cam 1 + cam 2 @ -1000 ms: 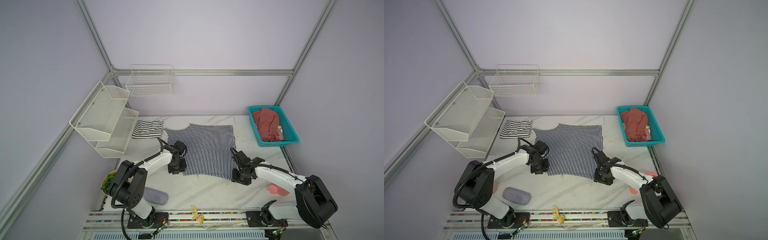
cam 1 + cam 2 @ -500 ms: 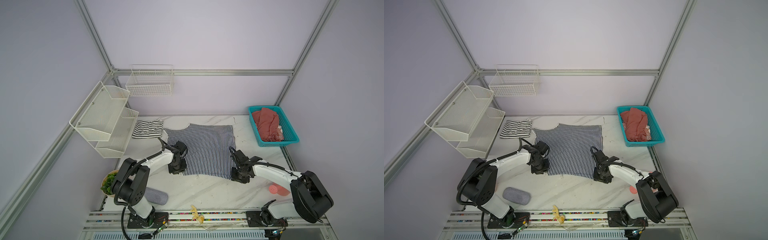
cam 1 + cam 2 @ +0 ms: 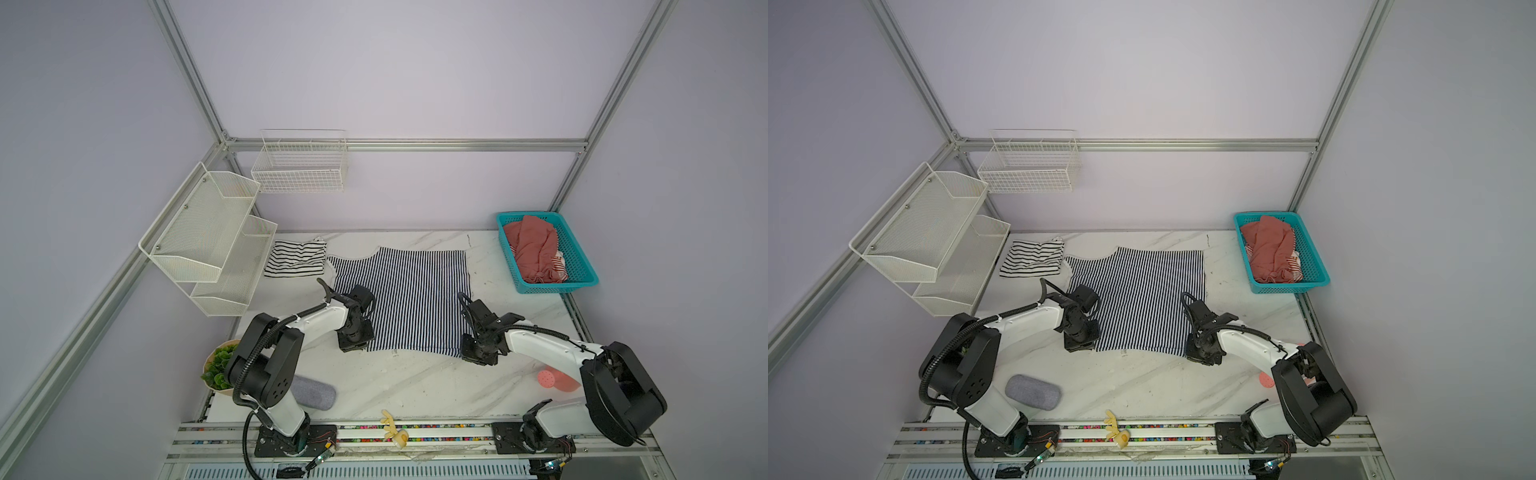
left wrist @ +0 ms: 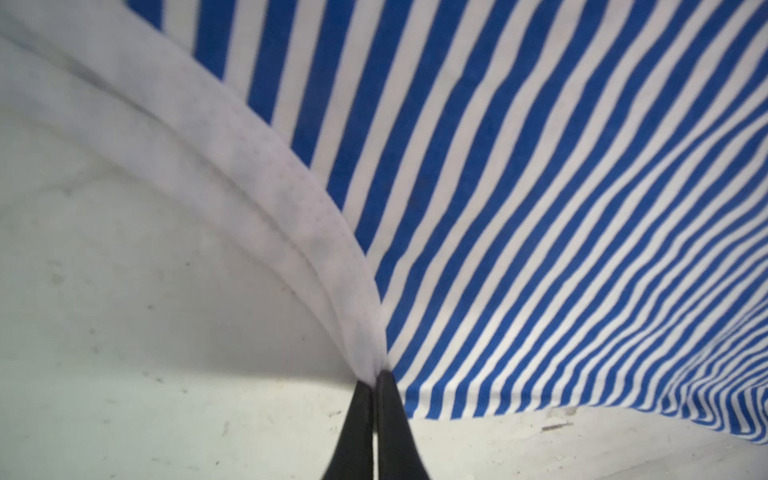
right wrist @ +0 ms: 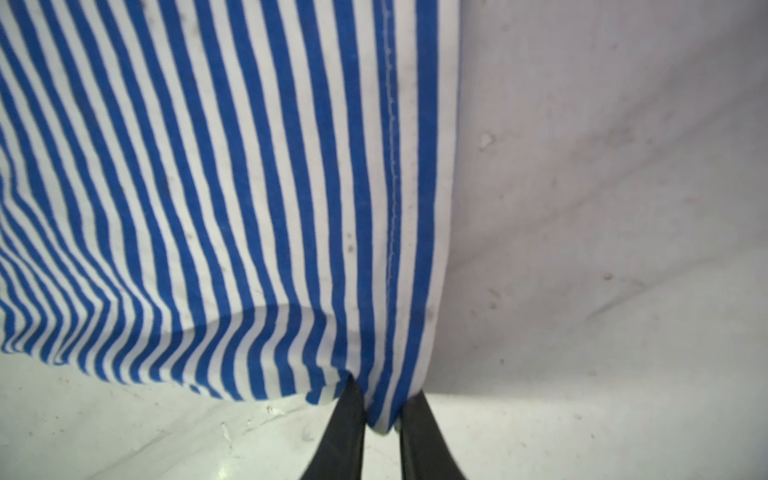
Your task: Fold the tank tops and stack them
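Left wrist view shows the L gripper (image 4: 377, 374) fingers pressed together, w/ the white trim of the navy-striped top (image 4: 540, 208) pinched at their tips. The cloth fans out from that point. Right wrist view: the R gripper (image 5: 384, 401) has the top's stitched-edge corner between its 2 fingers (image 5: 345, 424), and cloth fills the gap, so that's a pinch too.

That's what's new vs a sec ago: both arms sit at nearly the same spots, but the jaws have now closed on the cloth.

In both top views the top lies spread flat mid-table (image 3: 415, 386), w/ 1 gripper at each of its 2 near corners. The white top w/ black stripes (image 3: 296, 258) sits folded at the far left, just beside the shelf rack (image 3: 208, 232).

My read: both grips are set, so the next move is prob. lifting the near edge and carrying it over to the far edge for fold 1. Watch the R pinch: it's only on the very corner and could slip.
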Robot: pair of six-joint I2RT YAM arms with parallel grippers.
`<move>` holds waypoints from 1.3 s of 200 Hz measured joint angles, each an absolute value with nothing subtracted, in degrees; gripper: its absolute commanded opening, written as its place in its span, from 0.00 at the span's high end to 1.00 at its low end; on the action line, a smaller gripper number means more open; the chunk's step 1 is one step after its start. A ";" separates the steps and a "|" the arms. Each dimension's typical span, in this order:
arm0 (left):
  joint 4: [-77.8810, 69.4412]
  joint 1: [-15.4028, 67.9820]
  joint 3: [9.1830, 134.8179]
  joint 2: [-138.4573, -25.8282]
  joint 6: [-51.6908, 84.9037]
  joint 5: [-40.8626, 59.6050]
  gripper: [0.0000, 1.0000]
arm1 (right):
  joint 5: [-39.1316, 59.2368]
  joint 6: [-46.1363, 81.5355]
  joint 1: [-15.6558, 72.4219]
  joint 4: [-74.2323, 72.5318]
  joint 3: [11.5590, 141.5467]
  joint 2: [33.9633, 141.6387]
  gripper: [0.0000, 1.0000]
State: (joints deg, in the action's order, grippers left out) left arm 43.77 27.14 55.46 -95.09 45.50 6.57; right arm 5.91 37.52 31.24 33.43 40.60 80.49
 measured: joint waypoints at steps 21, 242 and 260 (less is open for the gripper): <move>43.72 27.14 55.40 -95.02 45.50 6.66 1.00 | 6.22 37.78 31.24 33.12 40.60 80.47 1.00; 53.25 22.15 80.62 -104.77 32.84 5.54 1.00 | 4.16 28.32 22.41 35.62 57.34 84.49 1.00; 53.87 21.52 83.33 -106.30 31.44 5.52 1.00 | 5.17 25.58 20.71 35.51 59.33 87.11 1.00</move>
State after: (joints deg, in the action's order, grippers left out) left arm 53.87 21.52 83.33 -106.30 31.44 5.52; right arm 5.17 25.58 20.71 35.51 59.33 87.11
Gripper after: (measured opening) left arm 0.047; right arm 0.048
